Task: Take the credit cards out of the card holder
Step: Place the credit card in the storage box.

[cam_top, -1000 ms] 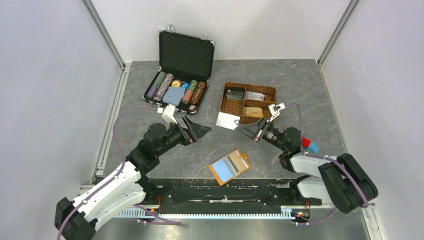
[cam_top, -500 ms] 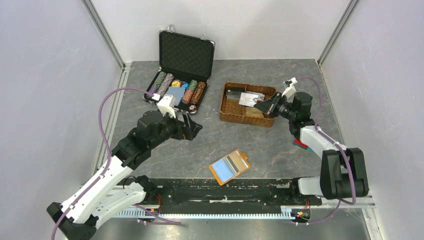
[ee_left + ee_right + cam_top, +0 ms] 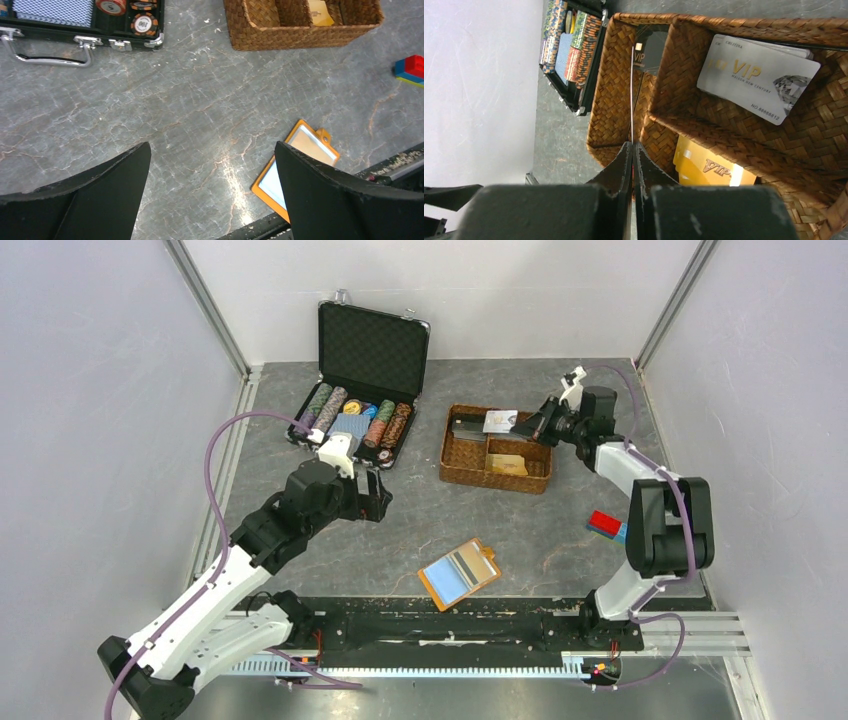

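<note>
A credit card [image 3: 632,90] is being clamped edge-on by the right pincer [image 3: 632,146] above the woven basket [image 3: 619,30]; the left pincer [image 3: 212,155] is being held apart, left of the basket.

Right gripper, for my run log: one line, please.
right gripper: shut on credit card, above basket | left gripper: open, empty | card holder: open, unheld

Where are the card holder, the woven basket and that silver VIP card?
card holder [image 3: 459,574], top view, on its clear plastic sleeve.
basket [image 3: 300,36], left wrist view, on its near woven wall.
silver VIP card [image 3: 756,75], right wrist view, on the middle of its face.
</note>
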